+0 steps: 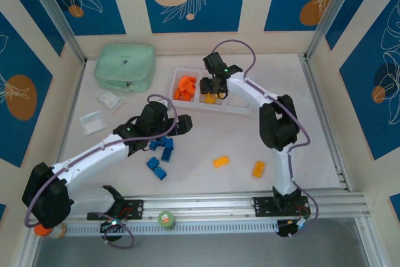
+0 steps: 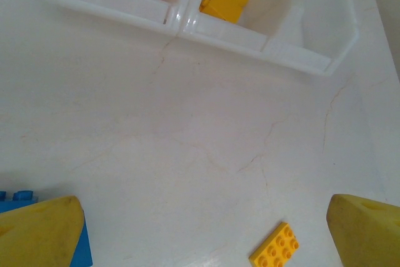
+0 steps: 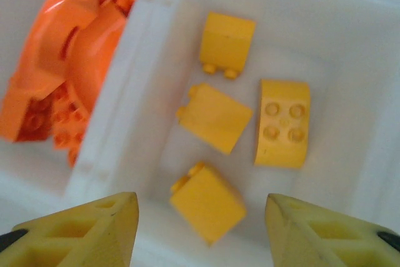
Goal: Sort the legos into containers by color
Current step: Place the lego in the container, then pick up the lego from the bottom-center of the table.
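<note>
The white tray [image 1: 237, 110] holds orange legos [image 1: 185, 87] in its left compartment and yellow legos [image 3: 219, 117] in the middle one. Blue legos [image 1: 161, 149] and two yellowish bricks [image 1: 220, 161] lie loose nearer.

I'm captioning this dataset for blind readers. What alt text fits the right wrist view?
Four yellow bricks lie loose in one compartment of a white tray, seen from above. The next compartment, at picture left, holds a pile of orange bricks, some curved. The open, empty right hand hovers over the yellow ones, its yellow fingers at the bottom edge.
</note>
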Available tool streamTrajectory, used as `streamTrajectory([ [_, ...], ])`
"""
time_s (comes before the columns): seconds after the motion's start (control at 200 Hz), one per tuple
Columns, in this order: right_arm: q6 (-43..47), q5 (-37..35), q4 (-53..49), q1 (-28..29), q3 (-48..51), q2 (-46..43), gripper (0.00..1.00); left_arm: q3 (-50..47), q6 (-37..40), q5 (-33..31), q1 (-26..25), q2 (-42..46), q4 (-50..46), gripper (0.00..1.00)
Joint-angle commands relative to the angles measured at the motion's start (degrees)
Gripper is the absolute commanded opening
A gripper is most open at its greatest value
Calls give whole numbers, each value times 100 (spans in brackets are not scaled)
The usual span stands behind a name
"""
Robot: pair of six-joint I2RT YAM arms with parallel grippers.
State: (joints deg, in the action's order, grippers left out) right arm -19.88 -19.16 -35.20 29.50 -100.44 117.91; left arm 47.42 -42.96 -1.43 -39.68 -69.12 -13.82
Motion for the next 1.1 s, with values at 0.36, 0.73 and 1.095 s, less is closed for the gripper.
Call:
streamTrajectory([
  [0.36,-742,422,-11,573,2607,-2499,66,-121,-17,137,-258,465,-401,99],
  [0.73,-1980,409,-6,1234,4650,-4033,68,-643,-461,-203,-822,729,-251,99],
  [1.095,-3546,45,-13,2238,5928,-4618,69,-961,-731,-278,-903,857,-147,99],
])
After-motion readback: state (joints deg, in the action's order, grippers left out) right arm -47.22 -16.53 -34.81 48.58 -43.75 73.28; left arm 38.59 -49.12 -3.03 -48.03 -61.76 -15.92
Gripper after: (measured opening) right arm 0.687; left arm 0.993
